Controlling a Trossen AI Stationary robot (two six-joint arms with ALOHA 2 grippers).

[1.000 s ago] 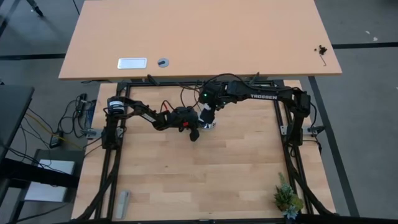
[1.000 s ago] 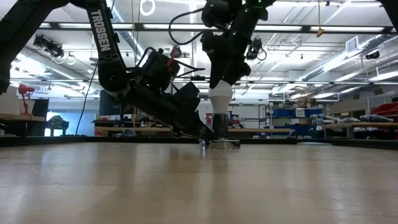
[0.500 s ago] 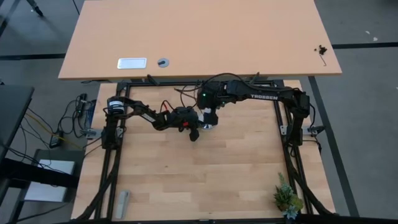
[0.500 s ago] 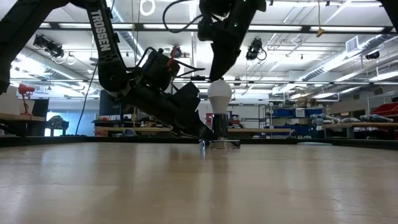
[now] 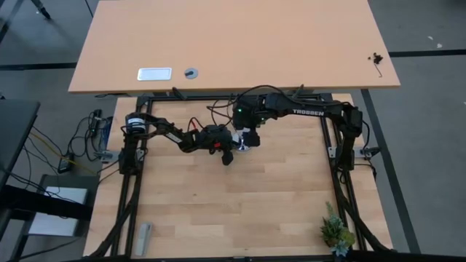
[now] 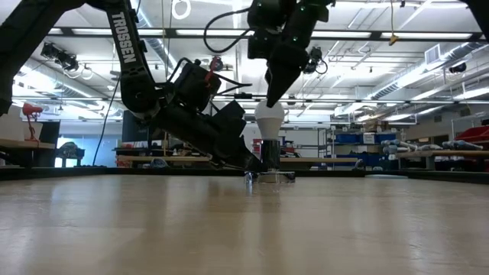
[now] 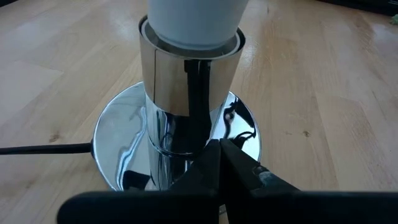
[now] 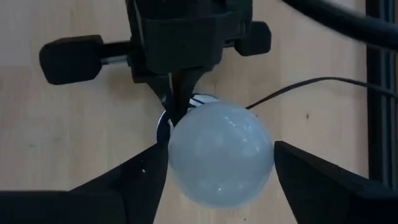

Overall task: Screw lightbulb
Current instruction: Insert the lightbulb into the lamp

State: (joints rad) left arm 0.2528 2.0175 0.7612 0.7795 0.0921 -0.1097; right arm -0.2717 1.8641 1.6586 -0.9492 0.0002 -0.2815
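I see the white frosted pear-shaped lightbulb (image 6: 268,120) seated upright in the shiny chrome socket base (image 7: 180,143). Left gripper (image 7: 222,163) pinched together at the base plate. Right gripper (image 8: 214,168) spread apart around the bulb's dome.

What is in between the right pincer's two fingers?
The lightbulb sits between the right pincer's spread fingers, as the right wrist view shows, standing in the shiny socket.
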